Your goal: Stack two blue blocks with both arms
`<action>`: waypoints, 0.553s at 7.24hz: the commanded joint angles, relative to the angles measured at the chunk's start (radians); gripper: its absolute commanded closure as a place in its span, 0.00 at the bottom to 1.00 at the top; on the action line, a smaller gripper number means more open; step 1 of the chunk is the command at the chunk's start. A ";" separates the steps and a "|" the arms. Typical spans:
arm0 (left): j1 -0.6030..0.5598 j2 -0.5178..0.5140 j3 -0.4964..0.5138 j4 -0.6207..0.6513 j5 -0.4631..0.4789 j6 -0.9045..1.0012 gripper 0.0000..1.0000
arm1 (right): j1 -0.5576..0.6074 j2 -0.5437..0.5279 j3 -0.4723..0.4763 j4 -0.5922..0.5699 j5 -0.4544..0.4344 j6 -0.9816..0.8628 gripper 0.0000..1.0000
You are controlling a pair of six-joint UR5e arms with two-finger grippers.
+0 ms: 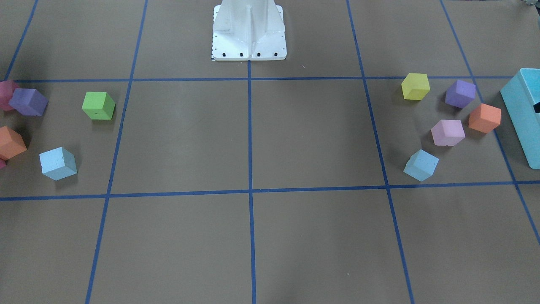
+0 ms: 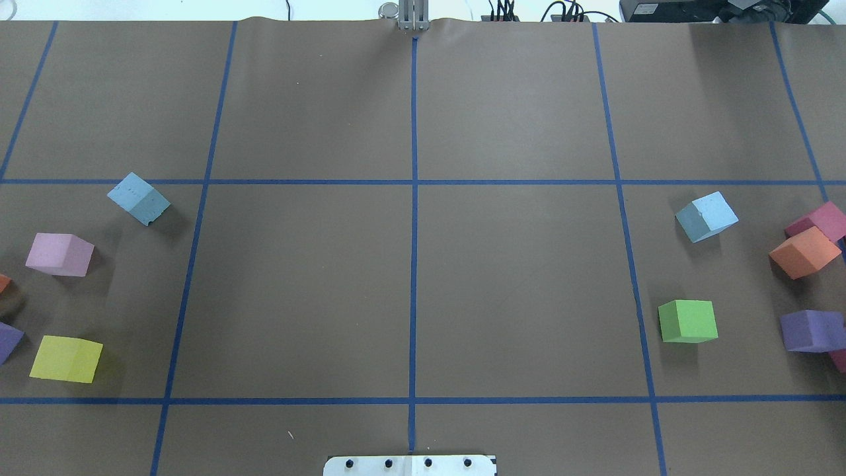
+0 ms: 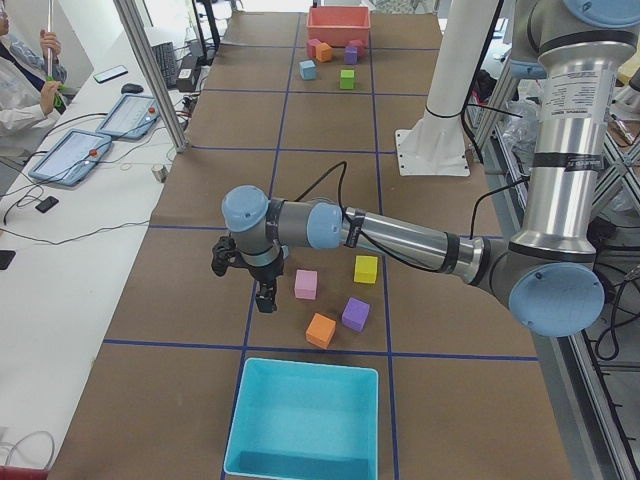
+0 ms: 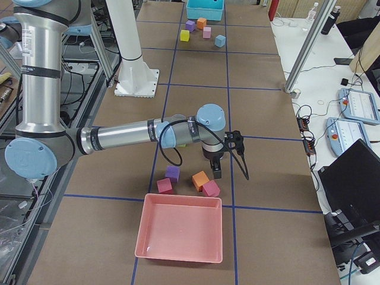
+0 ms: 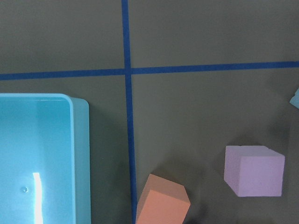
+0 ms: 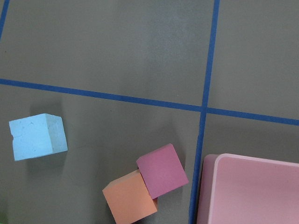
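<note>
Grippers first: the left gripper (image 3: 265, 297) hangs fingers-down high above the table, and the right gripper (image 4: 217, 173) hangs about as high. From these side angles we can't tell how far apart either one's fingers are. The label (image 3: 568, 88) on the left arm (image 3: 400, 235) is too small for us to read. The left blue block (image 2: 137, 198) and the right blue block (image 2: 706, 216) sit flat on the table (image 2: 410, 277), well apart, both twisted off the tape lines (image 2: 414, 231).
</note>
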 commanded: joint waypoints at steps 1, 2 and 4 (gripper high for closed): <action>0.162 -0.159 0.008 -0.007 0.003 -0.198 0.01 | -0.073 0.029 0.002 0.013 0.026 0.126 0.00; 0.207 -0.208 0.011 -0.016 0.004 -0.226 0.00 | -0.126 0.033 0.001 0.065 0.025 0.148 0.00; 0.270 -0.251 0.020 -0.056 0.010 -0.212 0.02 | -0.211 0.083 -0.008 0.091 0.020 0.278 0.00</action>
